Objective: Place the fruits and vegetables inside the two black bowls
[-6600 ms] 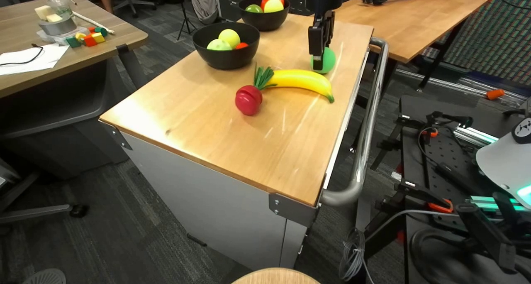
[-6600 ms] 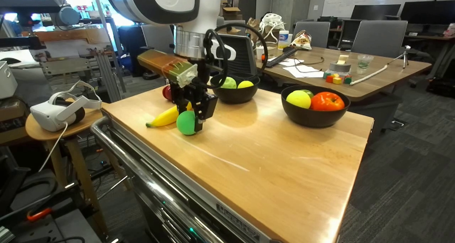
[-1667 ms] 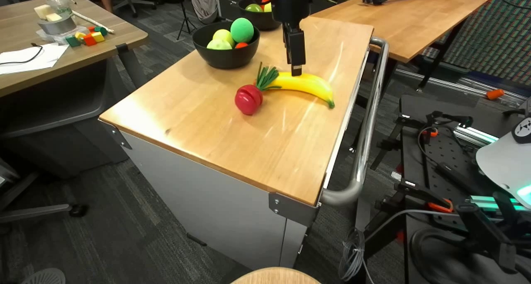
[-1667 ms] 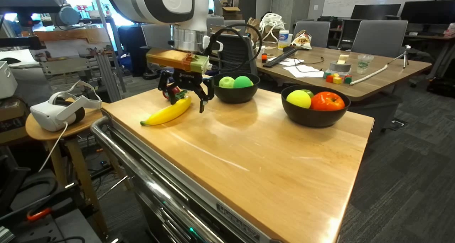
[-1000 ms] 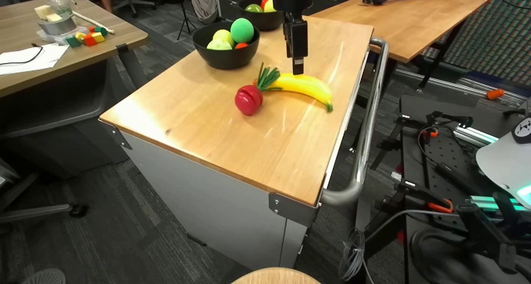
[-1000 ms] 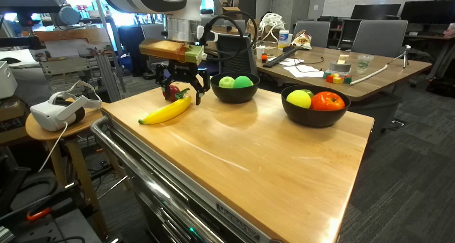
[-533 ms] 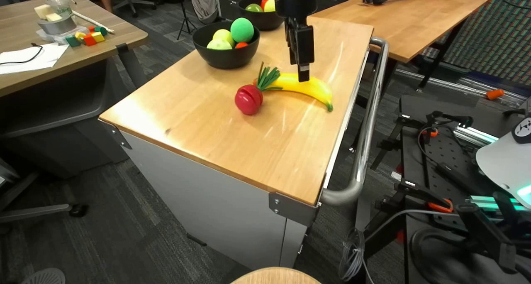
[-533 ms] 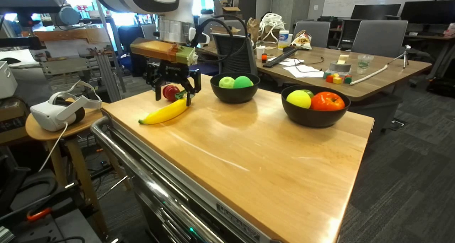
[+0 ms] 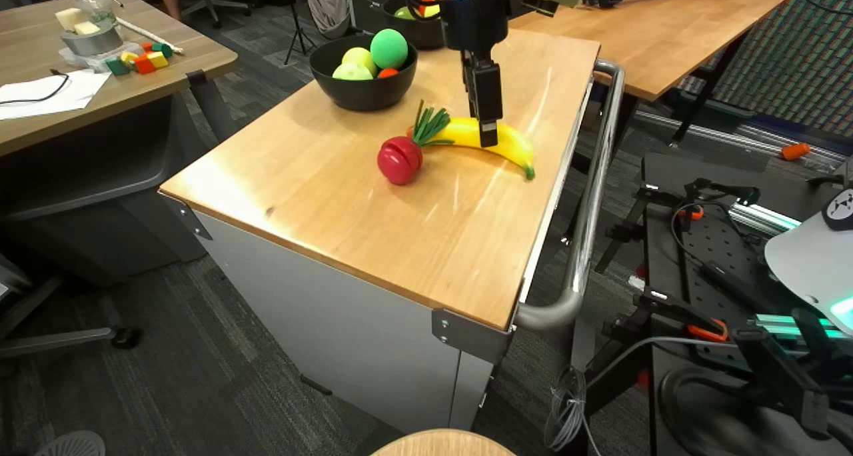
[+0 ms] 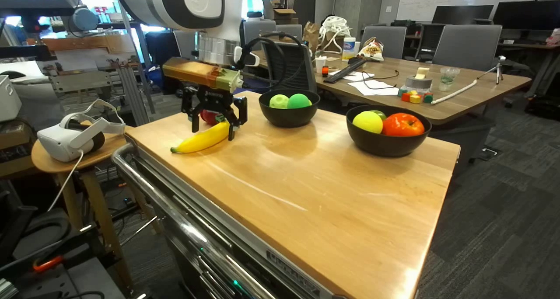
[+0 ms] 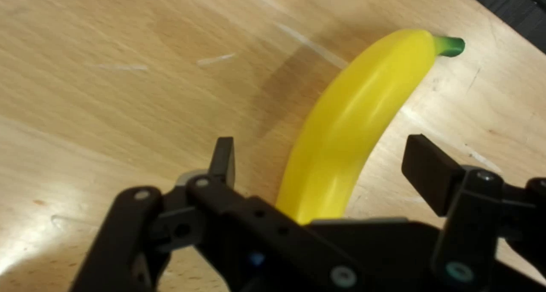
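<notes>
Hovering astride the banana (image 11: 341, 134) now, gripper (image 10: 213, 129) a bit lower than half a second ago, jaws spread wide, nothing held. Wrist view: banana lies between the fingers (image 11: 431, 172), gap either side.

Green ball (image 10: 298, 101), on the tabletop (image 10: 341, 194) between the fingers a few seconds back, now sits in the closer black bowl (image 10: 288, 119), off to the gripper's side. That one looks done; banana probably next. Red radish-like piece (image 9: 400, 161) near the gripper, loose, likely the other one left. Farther black bowl (image 10: 389, 147), well away from the gripper, has a yellow ball (image 10: 366, 122) and red tomato (image 10: 403, 125).

Banana smooth, glossy, plastic-looking, curved, green tip; may twist if pinched off-centre. Radish-like piece round, shiny, grooved, stringy leaves. Green ball matte, foam-like. Bowls plain, round. Tabletop pale wood, scuffed, some glare.
</notes>
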